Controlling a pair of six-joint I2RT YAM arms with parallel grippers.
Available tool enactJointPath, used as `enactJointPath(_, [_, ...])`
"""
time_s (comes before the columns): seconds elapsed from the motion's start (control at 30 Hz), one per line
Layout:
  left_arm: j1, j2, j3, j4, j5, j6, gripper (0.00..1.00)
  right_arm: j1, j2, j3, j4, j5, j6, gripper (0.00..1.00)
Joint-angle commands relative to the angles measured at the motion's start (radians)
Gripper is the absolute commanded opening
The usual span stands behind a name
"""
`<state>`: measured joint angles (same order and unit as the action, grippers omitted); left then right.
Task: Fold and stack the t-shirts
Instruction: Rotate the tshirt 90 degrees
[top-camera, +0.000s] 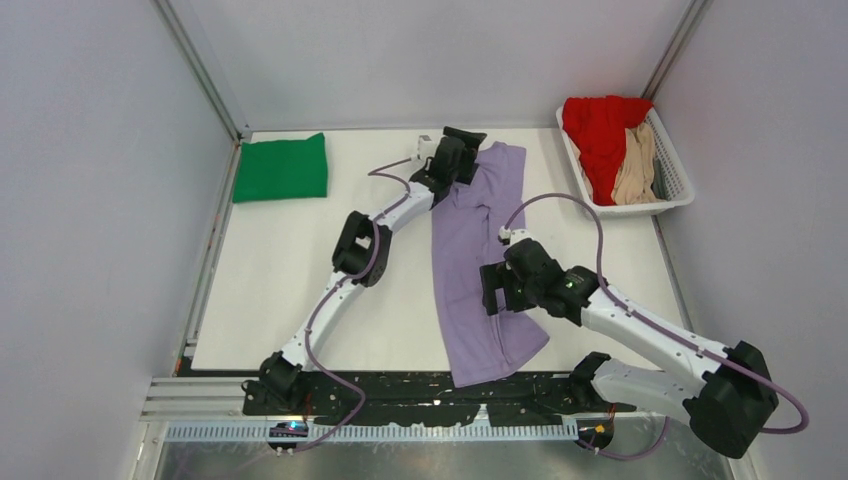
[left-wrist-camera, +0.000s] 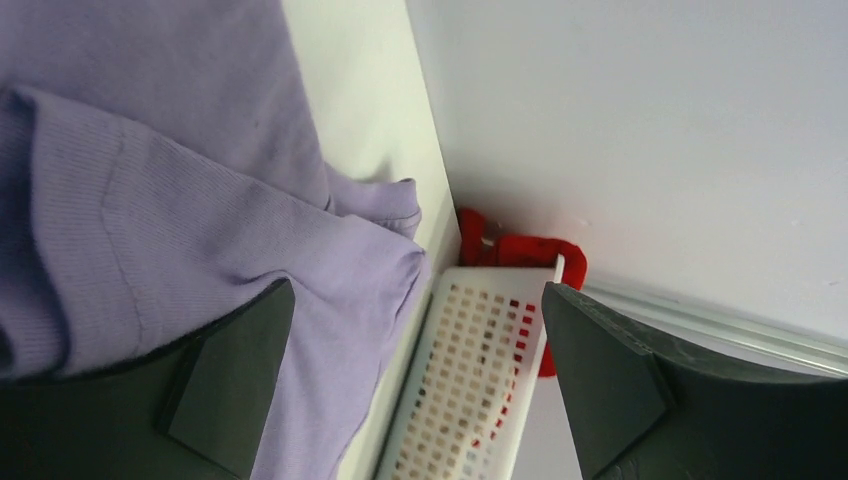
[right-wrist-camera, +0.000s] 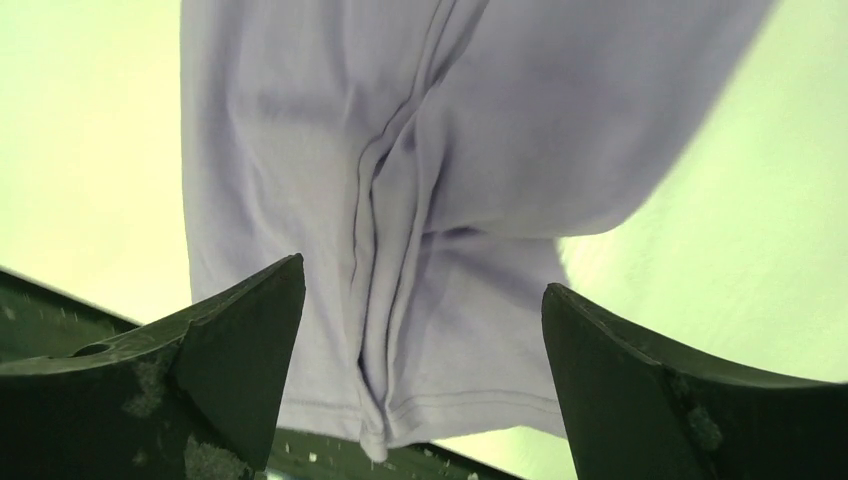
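We see the lavender shirt (top-camera: 478, 262) lying as a long, lengthwise-folded strip just left of the basket (top-camera: 683, 196), with the folded green shirt (top-camera: 281, 168) well beyond it. Both grippers are spread and empty. The left gripper (left-wrist-camera: 415, 292) is over the strip's basket-side end, and the right gripper (right-wrist-camera: 422, 280) is over the end away from the basket. If we pinch only the top layer, the fold could peel open.

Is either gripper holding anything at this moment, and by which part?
Nothing is held. The left gripper and right gripper are both open at the lavender t-shirt, gripping none of it.
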<state>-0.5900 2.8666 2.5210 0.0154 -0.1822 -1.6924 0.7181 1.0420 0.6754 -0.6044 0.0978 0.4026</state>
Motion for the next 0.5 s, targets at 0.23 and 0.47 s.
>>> enactJointPath(0.23, [0.077, -0.124, 0.059, 0.184, -0.047, 0.299, 1.00, -0.073, -0.154, -0.017, 0.119, 0.230, 0.132, 0.95])
enactJointPath(0.47, [0.094, -0.648, -0.377, 0.285, 0.509, 0.573, 1.00, -0.221, 0.080, 0.116, 0.230, -0.043, 0.021, 0.95])
